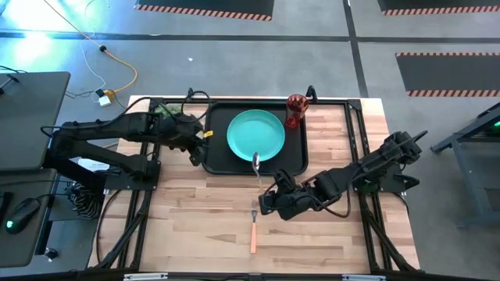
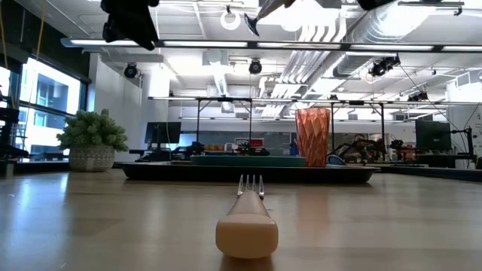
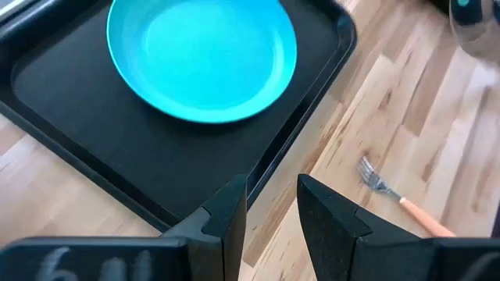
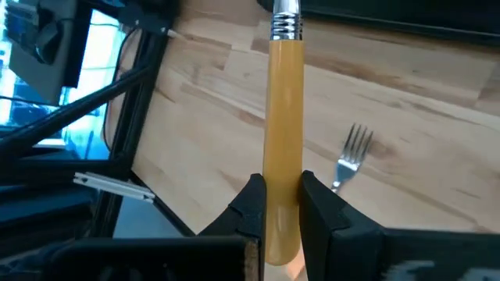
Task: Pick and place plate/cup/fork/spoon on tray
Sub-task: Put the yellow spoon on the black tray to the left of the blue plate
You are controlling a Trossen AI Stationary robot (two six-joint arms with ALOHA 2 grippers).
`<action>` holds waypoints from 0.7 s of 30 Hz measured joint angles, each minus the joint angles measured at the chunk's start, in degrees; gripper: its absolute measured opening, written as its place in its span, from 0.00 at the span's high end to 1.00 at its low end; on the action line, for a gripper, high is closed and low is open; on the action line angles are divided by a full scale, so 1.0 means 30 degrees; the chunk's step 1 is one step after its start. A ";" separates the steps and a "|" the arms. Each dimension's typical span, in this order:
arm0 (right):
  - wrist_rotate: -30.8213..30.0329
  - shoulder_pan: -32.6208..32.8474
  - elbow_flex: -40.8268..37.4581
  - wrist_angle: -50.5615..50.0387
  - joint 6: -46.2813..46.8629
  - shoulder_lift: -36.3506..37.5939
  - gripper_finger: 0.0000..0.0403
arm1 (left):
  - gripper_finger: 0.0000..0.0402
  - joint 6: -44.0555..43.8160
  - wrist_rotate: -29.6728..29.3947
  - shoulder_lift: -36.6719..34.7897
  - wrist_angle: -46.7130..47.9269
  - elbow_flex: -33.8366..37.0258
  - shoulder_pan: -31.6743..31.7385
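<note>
The turquoise plate [image 1: 255, 134] lies on the black tray [image 1: 215, 160] at the table's far middle. The dark-red cup [image 1: 296, 109] stands upright at the tray's far right corner. The fork [image 1: 254, 226] lies flat on the wood near the front edge, tines toward the tray. My right gripper [image 1: 272, 197] is shut on the spoon [image 1: 257, 168], just near of the tray's front rim. The spoon's bowl [image 1: 255, 160] is past that rim, over the tray. My left gripper [image 1: 197, 148] is open and empty above the tray's left edge. My right gripper pinches the spoon's orange-tan handle [image 4: 283, 195] between its two fingers, near the handle's free end. The handle runs out forward along the fingers, not across them. The spoon is lifted clear of the table, and its bowl end [image 2: 252, 22] points toward the tray.
Bare wood lies on both sides of the fork [image 2: 248, 218] and to the tray's right. The tray's left half [image 3: 117, 133] beside the plate [image 3: 201, 58] is bare. Black frame rails [image 1: 367, 179] run along the table's left and right sides.
</note>
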State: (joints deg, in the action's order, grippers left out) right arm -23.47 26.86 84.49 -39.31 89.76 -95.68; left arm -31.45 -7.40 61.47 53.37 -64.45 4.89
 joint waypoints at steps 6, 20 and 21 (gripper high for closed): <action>0.0555 0.0003 0.2615 -0.1681 0.0350 -0.1759 0.94 | 0.74 -0.0441 -0.0130 -0.1107 0.0865 0.0000 0.0000; 0.2444 0.0003 0.9745 -0.3197 0.3503 -0.9133 1.00 | 0.74 0.0217 -0.0219 -0.2908 0.1578 0.0000 0.0000; 0.2570 0.0003 1.0253 -0.3404 0.3596 -0.9654 0.99 | 0.74 0.0364 -0.0219 -0.2943 0.1592 0.0000 0.0000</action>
State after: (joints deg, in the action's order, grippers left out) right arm -15.76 26.87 115.25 -49.52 100.55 -124.64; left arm -30.36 -8.05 52.64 58.15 -64.45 4.89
